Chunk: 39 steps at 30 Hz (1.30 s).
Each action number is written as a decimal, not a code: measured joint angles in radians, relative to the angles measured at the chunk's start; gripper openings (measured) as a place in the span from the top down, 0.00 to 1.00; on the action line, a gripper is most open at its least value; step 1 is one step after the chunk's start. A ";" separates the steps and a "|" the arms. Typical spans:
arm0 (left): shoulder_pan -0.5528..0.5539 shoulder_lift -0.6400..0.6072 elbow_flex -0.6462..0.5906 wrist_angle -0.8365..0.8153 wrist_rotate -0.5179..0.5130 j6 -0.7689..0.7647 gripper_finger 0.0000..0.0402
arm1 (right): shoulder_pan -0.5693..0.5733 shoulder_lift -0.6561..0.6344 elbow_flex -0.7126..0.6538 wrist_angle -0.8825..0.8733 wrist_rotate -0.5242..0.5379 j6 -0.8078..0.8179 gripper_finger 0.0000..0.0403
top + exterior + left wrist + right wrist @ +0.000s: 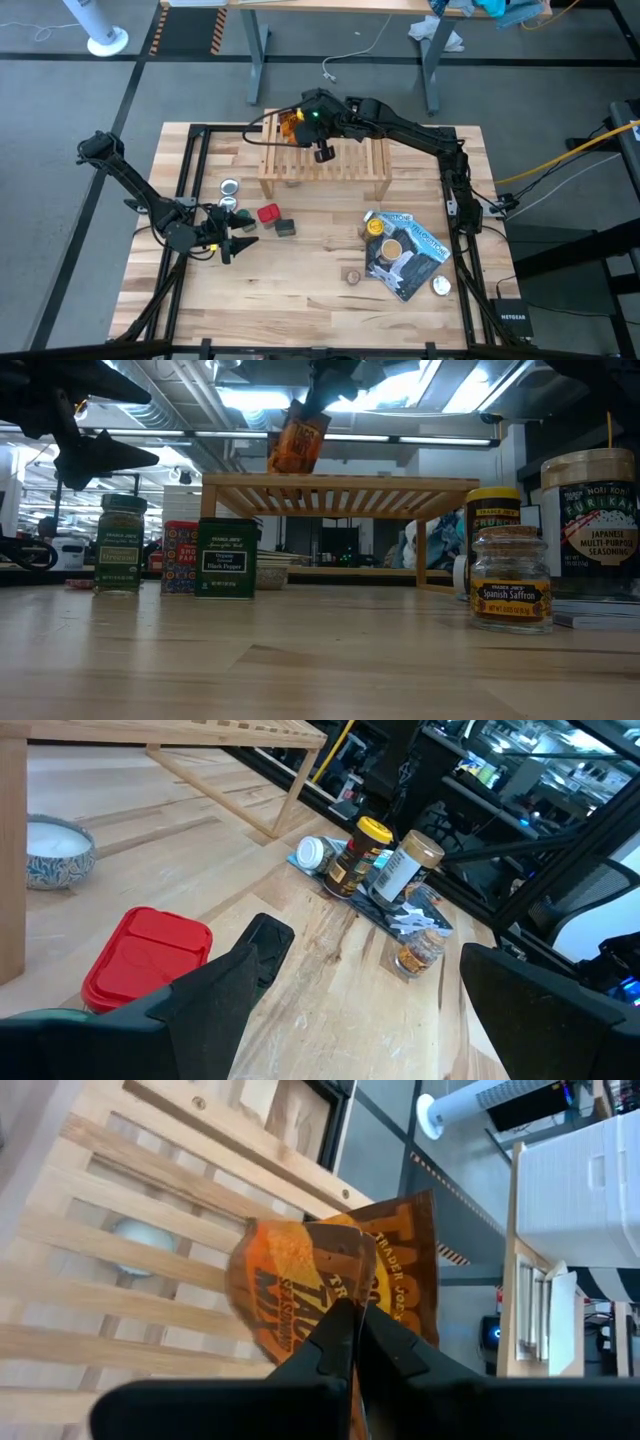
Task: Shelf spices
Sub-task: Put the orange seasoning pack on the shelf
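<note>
— High view: right gripper (292,124) above the shelf (325,158), back left corner?
— Yes. Left gripper (238,243) spread wide near the red-capped jar (268,213).
— Low view?
— Orange packet (298,442) hanging just over the slats.
— Right wrist view?
— Fingers (345,1342) pinched tight on that packet.

An orange-and-brown packet (330,1285), a pale wood shelf (325,165), a red-capped jar (148,958) and a blue-patterned bowl (55,850) were seen.
</note>
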 joint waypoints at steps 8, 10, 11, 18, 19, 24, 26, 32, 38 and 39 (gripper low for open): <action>0.000 0.000 0.000 0.000 0.000 0.000 0.15 | 0.000 0.000 0.000 -0.005 -0.023 0.000 0.96; 0.000 0.000 0.000 0.000 0.000 0.000 0.15 | 0.000 0.000 0.000 -0.019 -0.033 0.004 0.96; 0.000 0.000 0.000 0.000 0.000 0.000 0.15 | 0.000 0.000 0.000 -0.028 -0.035 0.005 0.96; 0.000 0.000 0.000 0.000 0.000 0.000 0.15 | -0.001 0.000 0.000 -0.064 -0.041 0.026 0.96; 0.000 0.000 0.000 0.000 0.000 0.000 0.15 | -0.002 0.000 0.000 -0.064 -0.049 0.026 0.96; 0.000 0.000 0.000 0.000 0.000 0.000 0.15 | -0.021 0.000 0.000 -0.086 -0.105 0.026 0.96; 0.000 0.000 0.000 0.000 0.000 0.000 0.15 | -0.028 0.000 -0.003 -0.100 -0.122 0.027 0.96; 0.000 0.000 0.000 0.000 0.000 0.000 0.15 | -0.027 0.000 -0.009 -0.102 -0.103 0.018 0.96; 0.000 0.000 0.000 0.000 0.000 0.000 0.15 | -0.031 0.000 -0.009 -0.084 -0.095 -0.009 0.96; 0.000 0.000 0.000 0.000 0.000 0.000 0.15 | -0.034 0.000 -0.009 -0.083 -0.096 -0.019 0.96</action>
